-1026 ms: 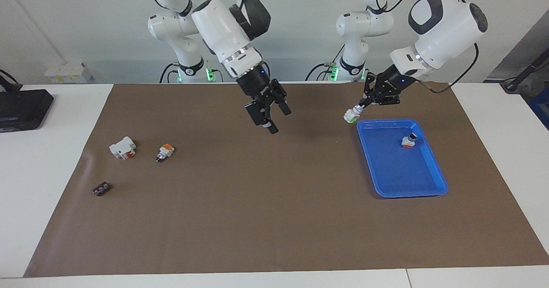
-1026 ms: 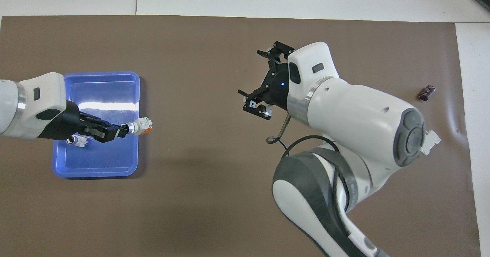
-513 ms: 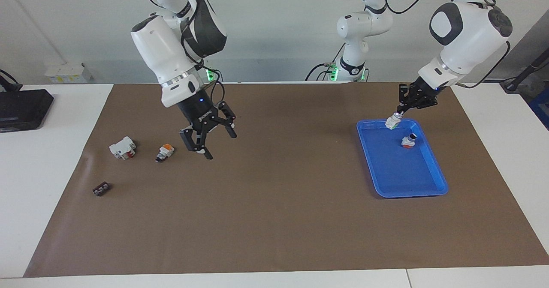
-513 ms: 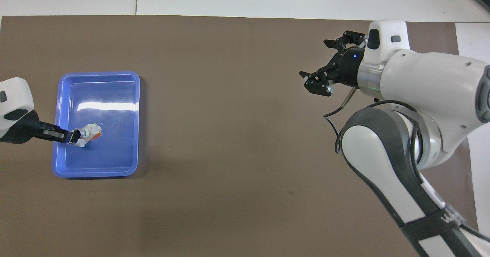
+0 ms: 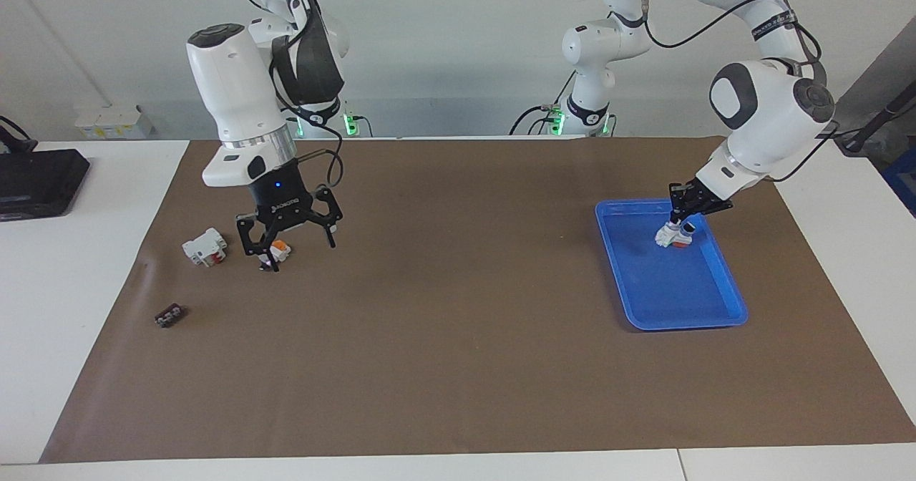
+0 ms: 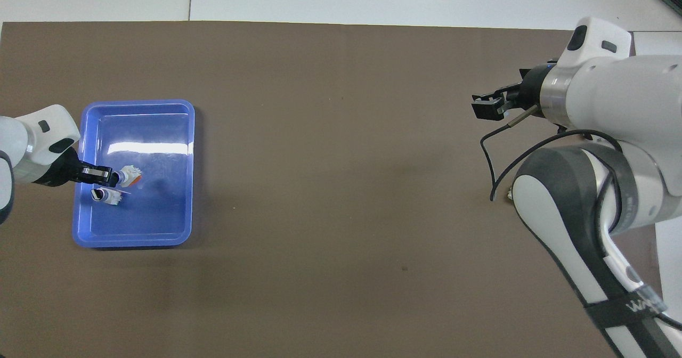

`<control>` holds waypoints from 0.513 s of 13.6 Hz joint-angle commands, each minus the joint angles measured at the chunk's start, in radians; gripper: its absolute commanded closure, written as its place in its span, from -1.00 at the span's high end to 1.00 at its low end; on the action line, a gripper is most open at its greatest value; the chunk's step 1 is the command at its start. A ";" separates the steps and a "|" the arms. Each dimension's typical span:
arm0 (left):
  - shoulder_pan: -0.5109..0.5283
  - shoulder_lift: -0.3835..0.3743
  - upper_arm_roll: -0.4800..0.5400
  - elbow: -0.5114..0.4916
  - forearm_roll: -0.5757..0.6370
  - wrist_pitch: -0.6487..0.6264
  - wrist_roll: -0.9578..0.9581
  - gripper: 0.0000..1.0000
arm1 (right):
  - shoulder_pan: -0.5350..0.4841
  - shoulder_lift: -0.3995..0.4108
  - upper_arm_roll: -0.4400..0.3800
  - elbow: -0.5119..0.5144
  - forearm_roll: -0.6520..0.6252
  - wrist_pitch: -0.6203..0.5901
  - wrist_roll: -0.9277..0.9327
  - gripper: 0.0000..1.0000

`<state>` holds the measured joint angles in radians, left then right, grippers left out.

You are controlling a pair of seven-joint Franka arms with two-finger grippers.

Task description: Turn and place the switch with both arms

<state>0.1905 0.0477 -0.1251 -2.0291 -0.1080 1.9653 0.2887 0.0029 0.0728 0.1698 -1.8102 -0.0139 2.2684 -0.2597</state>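
Note:
My left gripper (image 5: 678, 217) is above the blue tray (image 5: 665, 295), shut on the knob end of a white switch (image 5: 666, 235) with an orange face. In the overhead view the left gripper (image 6: 102, 175) holds this switch (image 6: 130, 173) hanging down, just over the tray (image 6: 160, 219). A second switch (image 5: 685, 240) lies in the tray beside it, also in the overhead view (image 6: 106, 195). My right gripper (image 5: 290, 243) is open, fingers spread, high and to one side of a third switch (image 5: 276, 252) lying on the brown mat. In the overhead view the right gripper (image 6: 493, 105) and arm hide that switch.
A larger white block with a red part (image 5: 205, 246) lies on the mat beside the third switch, toward the right arm's end. A tiny dark brown piece (image 5: 169, 315) lies farther from the robots. A black device (image 5: 36, 180) sits off the mat.
My left gripper carried its switch over the tray's rim and lowered it toward the tray. My right gripper swung from the table's middle toward the switch on the mat, staying open.

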 commanded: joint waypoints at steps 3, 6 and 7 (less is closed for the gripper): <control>-0.008 0.086 -0.007 -0.008 0.022 0.083 -0.127 -1.00 | 0.098 -0.064 -0.183 0.127 -0.045 -0.359 0.192 1.00; -0.013 0.119 -0.008 -0.002 0.074 0.061 -0.195 -1.00 | 0.094 -0.068 -0.275 0.244 0.015 -0.597 0.270 1.00; -0.020 0.121 -0.010 0.012 0.095 0.031 -0.215 -1.00 | 0.094 -0.077 -0.289 0.268 0.017 -0.648 0.281 1.00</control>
<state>0.1869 0.1483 -0.1359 -2.0239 -0.0703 2.0191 0.1303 0.0978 -0.0090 -0.0938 -1.6048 -0.0233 1.7119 -0.0218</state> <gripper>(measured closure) 0.899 0.000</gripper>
